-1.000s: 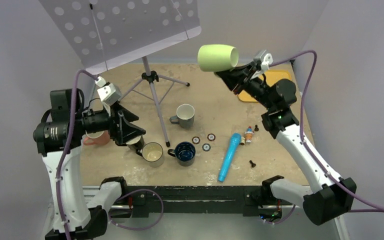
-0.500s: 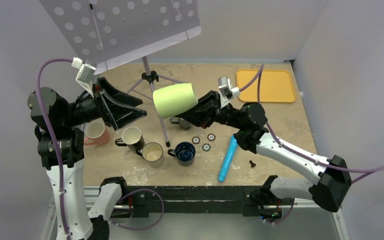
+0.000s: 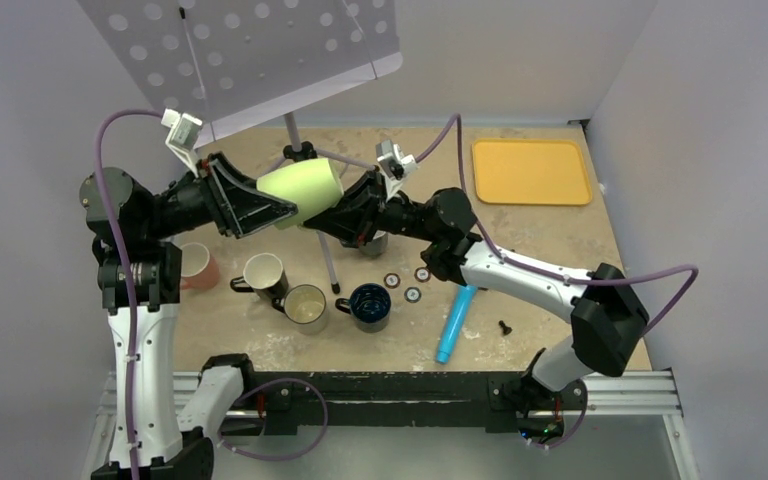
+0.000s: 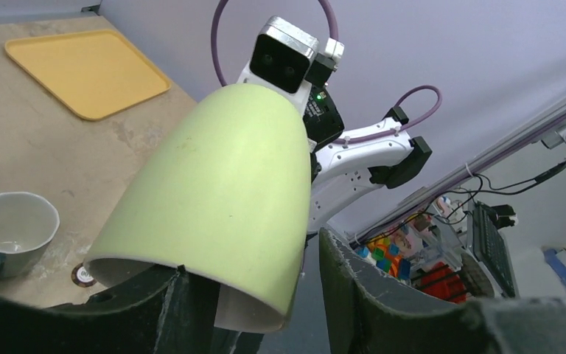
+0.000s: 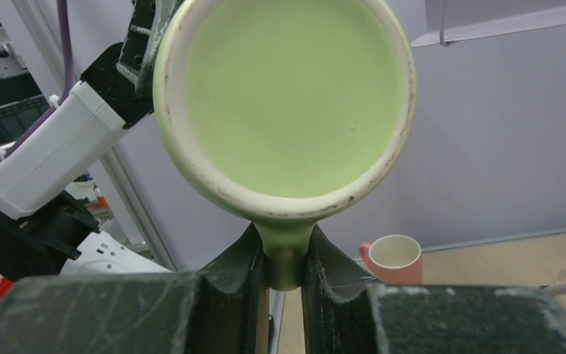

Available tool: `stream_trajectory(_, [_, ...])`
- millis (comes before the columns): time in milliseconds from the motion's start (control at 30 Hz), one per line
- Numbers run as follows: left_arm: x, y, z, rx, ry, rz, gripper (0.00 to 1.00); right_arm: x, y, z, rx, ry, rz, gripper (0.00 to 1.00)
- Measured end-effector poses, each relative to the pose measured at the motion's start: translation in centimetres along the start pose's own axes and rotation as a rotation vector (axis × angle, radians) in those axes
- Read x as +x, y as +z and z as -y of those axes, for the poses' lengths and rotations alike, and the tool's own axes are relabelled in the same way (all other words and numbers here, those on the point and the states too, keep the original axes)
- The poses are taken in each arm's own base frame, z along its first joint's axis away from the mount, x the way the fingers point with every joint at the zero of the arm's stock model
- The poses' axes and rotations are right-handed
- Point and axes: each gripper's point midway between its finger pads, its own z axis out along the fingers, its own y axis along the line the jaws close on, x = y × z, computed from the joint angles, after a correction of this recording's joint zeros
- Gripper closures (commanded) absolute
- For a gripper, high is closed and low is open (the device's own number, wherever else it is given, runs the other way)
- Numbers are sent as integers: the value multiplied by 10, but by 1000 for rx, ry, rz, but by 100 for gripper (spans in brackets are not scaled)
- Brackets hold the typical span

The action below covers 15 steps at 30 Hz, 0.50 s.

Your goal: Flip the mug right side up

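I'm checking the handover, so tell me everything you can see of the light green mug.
The light green mug looks like glazed ceramic, tapering to a flat base with a pale, speckled ring. It hangs above the table on its side. The right gripper is shut on its handle. Its mouth faces the left gripper, which is open and straddles the rim; contact cannot be told.
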Motion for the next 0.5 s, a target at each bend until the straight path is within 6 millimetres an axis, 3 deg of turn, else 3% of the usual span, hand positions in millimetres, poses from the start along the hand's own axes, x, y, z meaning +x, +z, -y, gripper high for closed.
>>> stream_trajectory(33, [-1, 0, -1, 0, -3, 1, 68, 1, 2, 3, 3, 2, 2, 100])
stream_trajectory(67, [-1, 1, -1, -2, -7, 4, 90, 0, 5, 5, 4, 1, 4, 100])
stream_trajectory(100, [-1, 1, -2, -2, -16, 3, 100, -1, 7, 5, 0, -3, 9, 98])
stream_trajectory(167, [2, 2, 2, 15, -53, -14, 100, 1, 8, 10, 15, -15, 4, 55])
stream_trajectory(200, [3, 3, 4, 22, -37, -18, 100, 6, 8, 11, 18, -4, -13, 16])
stream_trajectory(233, [7, 3, 4, 24, -22, -27, 100, 11, 7, 10, 18, 2, -35, 6])
stream_trajectory(300, [11, 3, -6, -19, 4, -29, 100, 14, 0, 8, 38, -16, -77, 3])
stream_trajectory(367, [16, 6, -17, -83, 61, -42, 100, 5, -20, 8, 105, -58, -106, 2])
stream_trajectory(433, [26, 12, -24, -119, 129, -88, 100, -15, -49, 15, 218, -114, -120, 2])
stream_trajectory(500, [47, 18, -32, -157, 215, -181, 100, -47, -84, 25, 361, -191, -101, 2])
